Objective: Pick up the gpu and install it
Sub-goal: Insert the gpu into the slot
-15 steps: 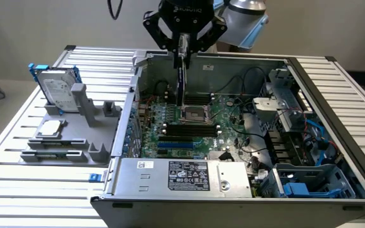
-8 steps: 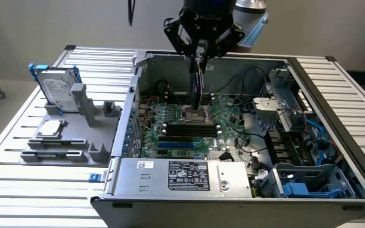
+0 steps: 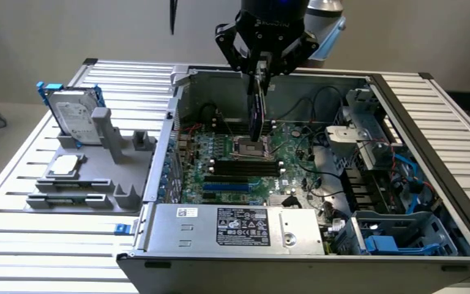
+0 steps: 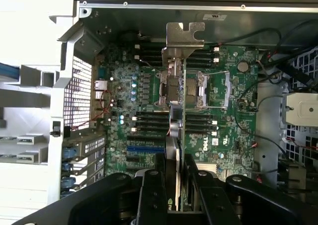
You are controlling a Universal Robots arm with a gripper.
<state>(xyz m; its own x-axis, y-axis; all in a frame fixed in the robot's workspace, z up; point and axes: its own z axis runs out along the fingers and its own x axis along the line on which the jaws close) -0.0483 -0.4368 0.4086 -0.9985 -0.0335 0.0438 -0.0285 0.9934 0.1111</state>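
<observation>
- jaws: clenched on the gpu (image 3: pixel 257 113), one finger on each flat face, at the end away from its bracket (image 4: pixel 185 40).
- gpu position: it hangs edge-on under the jaws, inside the open case (image 3: pixel 218 269) and over the motherboard (image 4: pixel 223 111). We see no contact with the board.
- handling: we judge it light and stiff, but fragile. There are bare solder and small parts on the green face, and the contact edge should not be pinched or knocked.
- where to hold: we would grip the flat faces near a plain edge, as it is held now. The bracket end probably weighs it down, so the card could swing or twist in a loose grip.
- hidden: the finger pads are covered by the card. We can't make out the connector edge. We can't tell which slot sits under it, though the blue slot (image 4: pixel 144 148) lies beside its line.
- hard to judge: the gap between the card's low end and the board.
- off-task: a hard drive (image 3: pixel 76 113) sits in a grey holder on the bench (image 3: pixel 22 245), well apart from the card.
</observation>
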